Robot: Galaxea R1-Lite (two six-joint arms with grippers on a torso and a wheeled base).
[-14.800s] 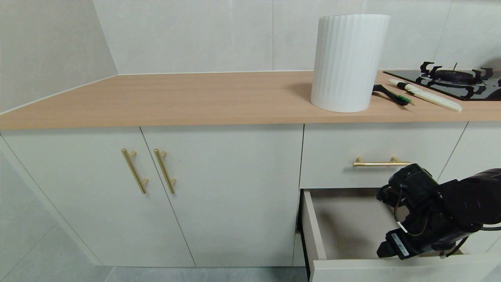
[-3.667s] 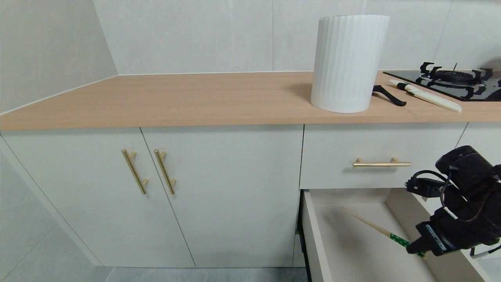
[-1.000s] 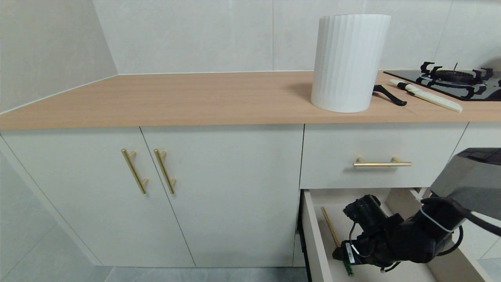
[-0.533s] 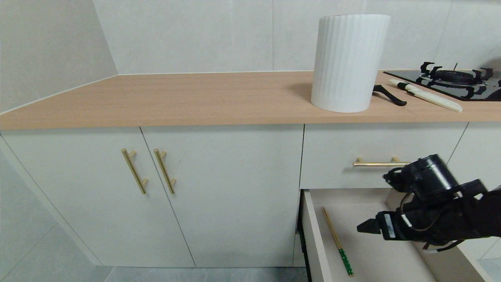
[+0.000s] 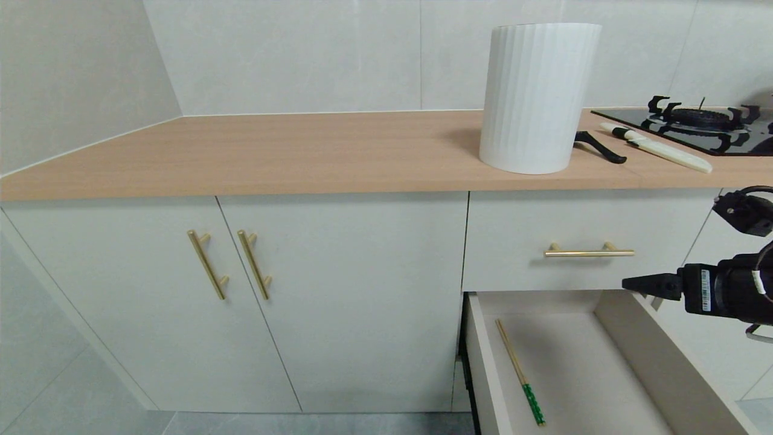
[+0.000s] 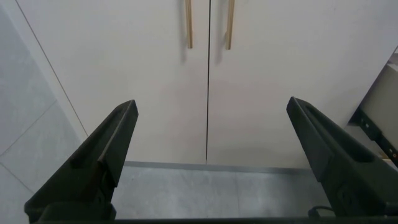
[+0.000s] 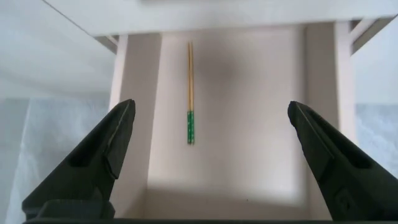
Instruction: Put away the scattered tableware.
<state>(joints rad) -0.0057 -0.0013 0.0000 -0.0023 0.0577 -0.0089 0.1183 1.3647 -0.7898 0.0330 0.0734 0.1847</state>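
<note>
A pair of wooden chopsticks (image 5: 520, 372) with green ends lies inside the open lower drawer (image 5: 483, 362), along its left side; in the right wrist view the chopsticks (image 7: 190, 93) lie on the drawer floor (image 7: 261, 112). My right gripper (image 5: 634, 283) hangs open above the drawer's right wall, clear of the chopsticks, its fingers (image 7: 106, 155) spread wide and empty. My left gripper (image 6: 208, 155) is open and empty, facing the cabinet doors (image 6: 208, 74). On the counter, a white knife (image 5: 656, 147) and a black-handled utensil (image 5: 601, 148) lie right of a tall white ribbed container (image 5: 537, 96).
A gas hob (image 5: 694, 124) sits at the counter's far right. A closed drawer with a gold handle (image 5: 589, 252) is above the open one. Two cupboard doors with gold handles (image 5: 229, 263) stand to the left.
My right gripper has let the chopsticks go in the drawer, then risen and drawn back to the right. The chopsticks now lie still along the drawer's left side.
</note>
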